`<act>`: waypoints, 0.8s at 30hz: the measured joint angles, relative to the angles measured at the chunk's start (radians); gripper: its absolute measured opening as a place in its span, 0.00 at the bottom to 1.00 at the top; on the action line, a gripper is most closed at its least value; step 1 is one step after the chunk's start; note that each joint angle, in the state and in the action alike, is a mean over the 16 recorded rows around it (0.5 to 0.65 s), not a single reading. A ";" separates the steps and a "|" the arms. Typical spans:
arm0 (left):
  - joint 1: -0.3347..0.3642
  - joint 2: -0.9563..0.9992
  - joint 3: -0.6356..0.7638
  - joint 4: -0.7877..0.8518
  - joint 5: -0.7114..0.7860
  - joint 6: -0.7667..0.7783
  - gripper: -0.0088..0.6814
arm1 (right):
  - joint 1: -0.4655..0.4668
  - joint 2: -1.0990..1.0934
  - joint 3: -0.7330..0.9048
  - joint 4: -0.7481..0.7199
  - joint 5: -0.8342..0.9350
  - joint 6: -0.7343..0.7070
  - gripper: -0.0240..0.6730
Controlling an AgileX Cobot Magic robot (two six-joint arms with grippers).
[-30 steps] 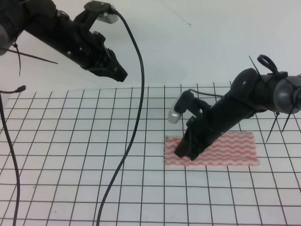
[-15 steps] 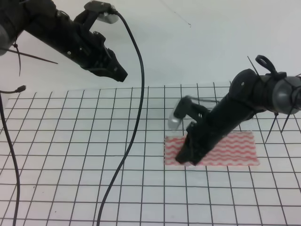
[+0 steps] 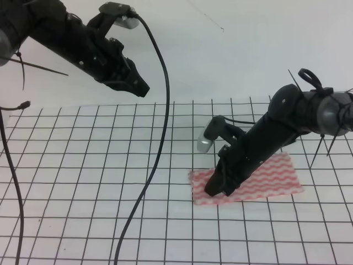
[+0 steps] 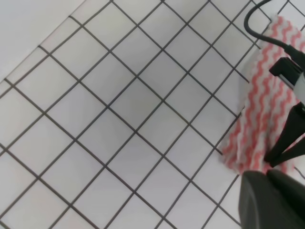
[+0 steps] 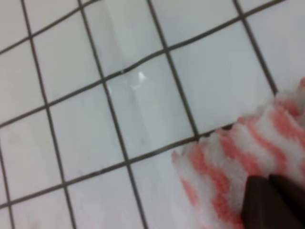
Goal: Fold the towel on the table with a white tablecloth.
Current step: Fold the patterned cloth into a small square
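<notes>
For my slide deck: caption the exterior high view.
Right gripper presses down on the left end of the striped towel on the gridded tablecloth; left gripper hovers above.

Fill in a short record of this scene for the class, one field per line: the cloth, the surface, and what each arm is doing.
cloth: towel, pink-red and white wavy stripes, lying skewed to the grid, left edge rumpled
surface: table with a white tablecloth, black grid lines
right end effector: down on the towel's left end, apparently gripping it
left end effector: raised above the far left side, holding nothing
fold: not yet made
</notes>
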 joint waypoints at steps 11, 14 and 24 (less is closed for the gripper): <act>-0.006 0.000 0.000 -0.019 0.000 0.007 0.01 | -0.062 -0.107 0.003 -0.146 -0.077 0.261 0.09; -0.017 0.000 0.000 -0.029 0.000 0.010 0.01 | -0.111 -0.141 0.009 -0.191 -0.085 0.361 0.13; -0.101 -0.022 0.000 -0.054 -0.001 0.023 0.01 | -0.282 -0.193 0.056 -0.209 -0.014 0.484 0.24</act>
